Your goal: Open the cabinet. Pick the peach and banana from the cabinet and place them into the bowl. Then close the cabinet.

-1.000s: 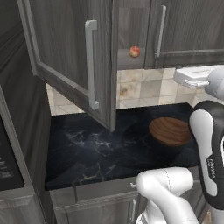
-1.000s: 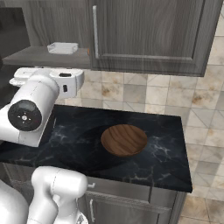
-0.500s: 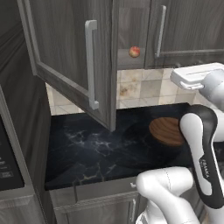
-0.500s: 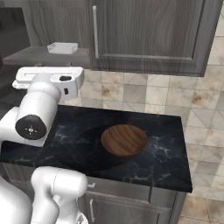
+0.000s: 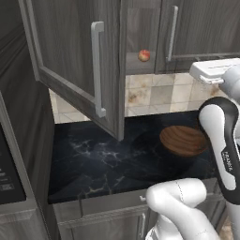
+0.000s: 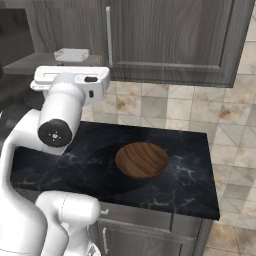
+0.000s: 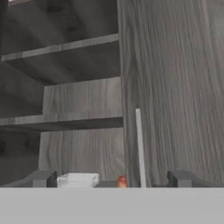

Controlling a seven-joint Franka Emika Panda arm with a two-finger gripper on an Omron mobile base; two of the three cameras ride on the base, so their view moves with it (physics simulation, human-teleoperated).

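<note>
The cabinet [image 5: 89, 61] hangs above the dark marble counter [image 5: 108, 159]. Its left door is swung wide toward the camera, its long silver bar handle [image 5: 97, 70] running vertically; the right door [image 6: 170, 37] is shut, its bar also upright. From the hand view the open compartment shows level shelves [image 7: 65, 113] to the left of the closed door's edge, and the top of the cabinet is cut off in every view.

The arm rises in front of the counter, bends at a round elbow joint [image 6: 57, 131] and reaches up toward the cabinet, the white hand [image 6: 70, 80] held level below the cabinet's open side. In the left base view only part of the hand [image 5: 216, 70] shows at the right edge.

The bowl [image 6: 142, 160], round and brown, sits upright on the counter below the shut door, partly covered by the arm in the left base view.

The gripper [image 7: 111, 179] faces into the cabinet, its two finger tips [image 7: 41, 178] set wide apart with nothing between them.

The peach [image 5: 144, 55] rests on the cabinet's lowest shelf, inside the open half near the centre divider. In the hand view it is a small red spot [image 7: 122, 181] low between the tips, beside a pale block [image 7: 78, 179] too blurred to identify. I cannot make out the banana, so its long axis cannot be told.
</note>
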